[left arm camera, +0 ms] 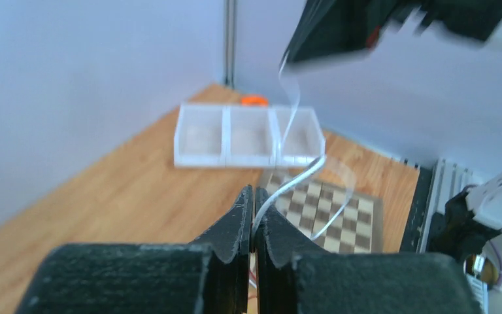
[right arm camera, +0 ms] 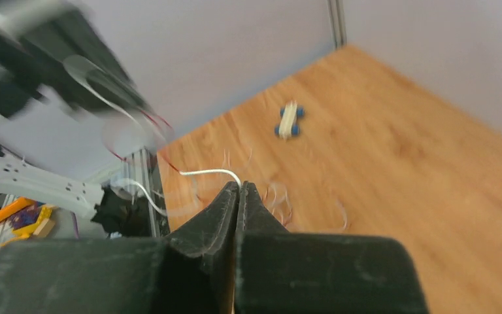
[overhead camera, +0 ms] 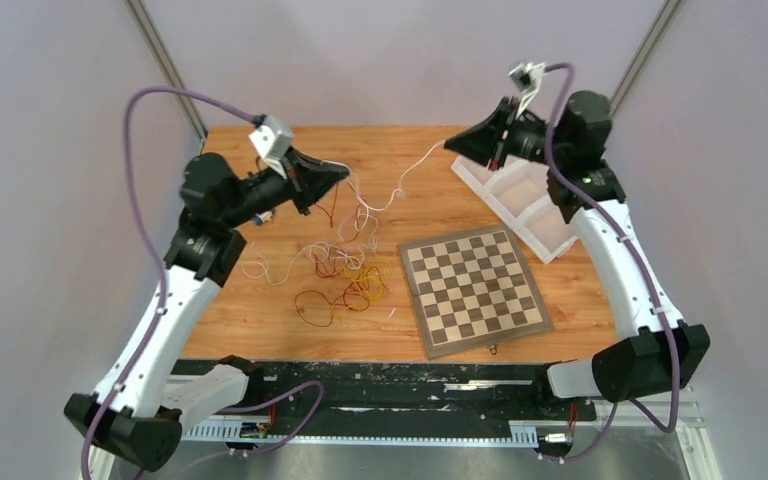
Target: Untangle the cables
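I hold one white cable up at both ends.
My left claw and right claw are both clenched on it. The other cables lie heaped on the wooden surface beside the chessboard. Pale walls stand all round.
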